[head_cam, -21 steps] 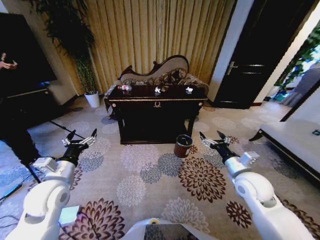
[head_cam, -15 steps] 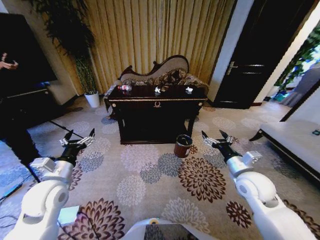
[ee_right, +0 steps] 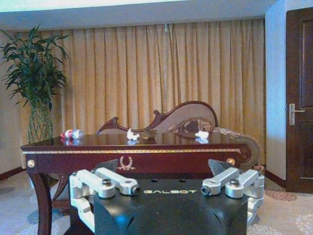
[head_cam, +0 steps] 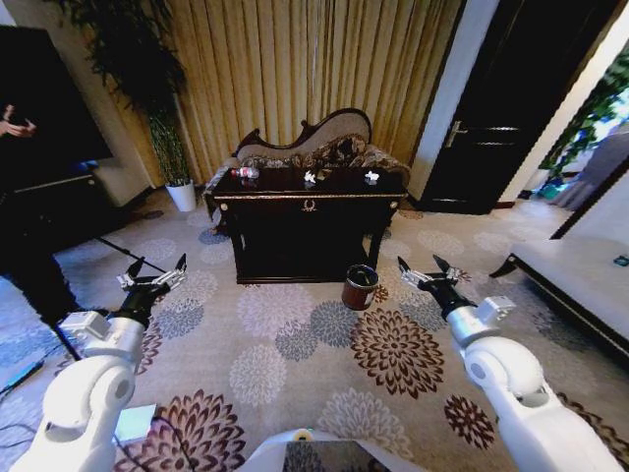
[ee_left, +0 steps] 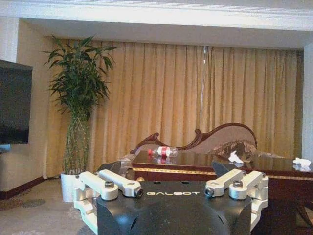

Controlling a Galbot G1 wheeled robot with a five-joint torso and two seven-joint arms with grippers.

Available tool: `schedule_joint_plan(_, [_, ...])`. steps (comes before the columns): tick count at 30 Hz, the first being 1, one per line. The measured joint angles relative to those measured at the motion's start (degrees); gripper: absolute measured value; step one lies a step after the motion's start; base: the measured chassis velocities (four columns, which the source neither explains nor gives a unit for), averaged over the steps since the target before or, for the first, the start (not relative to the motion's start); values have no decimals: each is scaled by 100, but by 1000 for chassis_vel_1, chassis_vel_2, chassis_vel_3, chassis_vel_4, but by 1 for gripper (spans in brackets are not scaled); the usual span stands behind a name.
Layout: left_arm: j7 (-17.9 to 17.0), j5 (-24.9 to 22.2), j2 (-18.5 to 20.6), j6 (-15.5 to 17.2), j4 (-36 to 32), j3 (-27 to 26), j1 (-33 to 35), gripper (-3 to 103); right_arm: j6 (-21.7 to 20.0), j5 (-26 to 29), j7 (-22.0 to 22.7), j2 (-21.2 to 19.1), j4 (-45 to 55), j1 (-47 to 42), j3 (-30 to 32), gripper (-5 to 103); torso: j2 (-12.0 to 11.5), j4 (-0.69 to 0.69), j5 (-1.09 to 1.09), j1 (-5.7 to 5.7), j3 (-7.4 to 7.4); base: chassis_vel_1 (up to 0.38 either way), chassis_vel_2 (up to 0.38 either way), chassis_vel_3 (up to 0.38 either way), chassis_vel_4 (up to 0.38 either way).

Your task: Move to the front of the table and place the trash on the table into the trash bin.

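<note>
So the worktop [head_cam: 310,200] is seen straight ahead in the head view, dark wood with gold trim, parked in front of a sofa [head_cam: 324,146] and gold curtains [head_cam: 295,69]. The trash is spread along its top: a bottle [head_cam: 244,173] with a red cap is laid on its side near the robot's left end, a white scrap [head_cam: 310,177] is found around the middle, and another white scrap [head_cam: 371,177] is set toward the right end. A darker bit just beside the middle scrap is too small to be made out. The bin [head_cam: 360,286] is stood on the carpet [head_cam: 295,354] by the worktop's front right leg, well apart from both arms.

The left gripper [head_cam: 154,274] is held high over the carpet on the left, fingers [head_cam: 183,263] spread wide and nothing gripped. The right gripper [head_cam: 426,271] is held the same way on the right, near the bin but not touching it, fingers [head_cam: 404,267] also released and empty.

From the left wrist view the bottle [ee_left: 163,151] and a scrap [ee_left: 235,157] are seen on the glossy top, with a potted plant [ee_left: 78,107] off to the side. From the right wrist view the bottle [ee_right: 71,133] and two scraps [ee_right: 132,134] [ee_right: 202,134] are lined up along the worktop [ee_right: 137,152].
</note>
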Motion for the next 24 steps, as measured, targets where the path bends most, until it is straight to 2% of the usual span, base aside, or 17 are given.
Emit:
schedule_joint_plan(13, [70, 0, 7, -68, 19, -21, 3, 100, -1, -12, -9, -2, -15, 6, -1, 100, 0, 0, 0, 0, 0, -28, 23, 20, -26])
schedule_joint_plan(24, [142, 0, 1, -125, 63, -68, 33, 100, -1, -27, -13, 2, -21, -3, -12, 100, 0, 0, 0, 1, 0, -84, 88, 101, -68])
